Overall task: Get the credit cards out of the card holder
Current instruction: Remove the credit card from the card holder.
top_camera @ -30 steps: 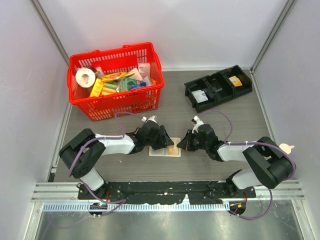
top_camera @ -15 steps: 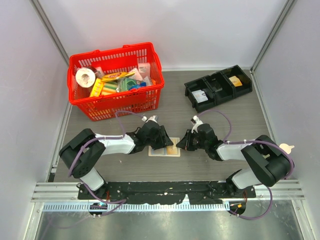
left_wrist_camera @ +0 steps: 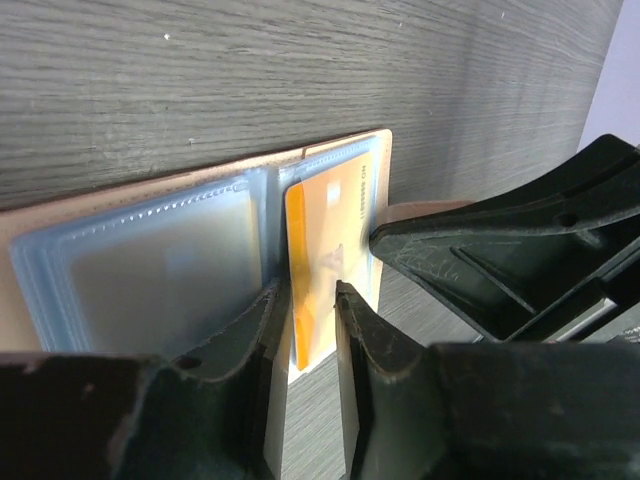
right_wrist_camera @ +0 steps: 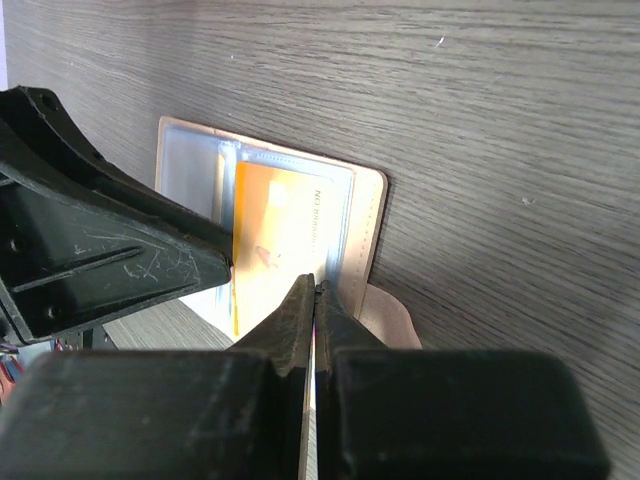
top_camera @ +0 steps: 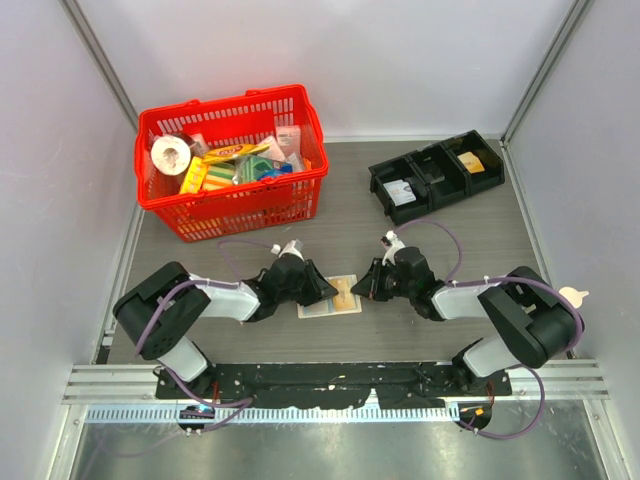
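The small tan folding card holder point(right_wrist_camera: 368, 222) lies opened flat on the grey wood-grain desk point(top_camera: 420, 255), near the front middle, between the two arms. Its pale blue-grey shiny sleeves point(left_wrist_camera: 150, 260) face up, and its little closure tab point(right_wrist_camera: 388, 318) sticks out on its right side. We see one yellow-orange credit card point(left_wrist_camera: 325, 235) on the right half, its near end lying within the holder's near edge. The left claw point(left_wrist_camera: 308, 300) sits low over that end, its fingers a narrow gap apart with the card showing between them; we cannot tell whether it pinches the card. The right claw point(right_wrist_camera: 315, 288) has its fingers pressed together, their tips at the sleeve's edge just beside the card and close to the left claw. Farther back on the desk we see a red plastic basket point(top_camera: 240, 205) full of mixed goods on the left and a black three-part tray point(top_camera: 445, 200) on the right, both well apart from the holder.
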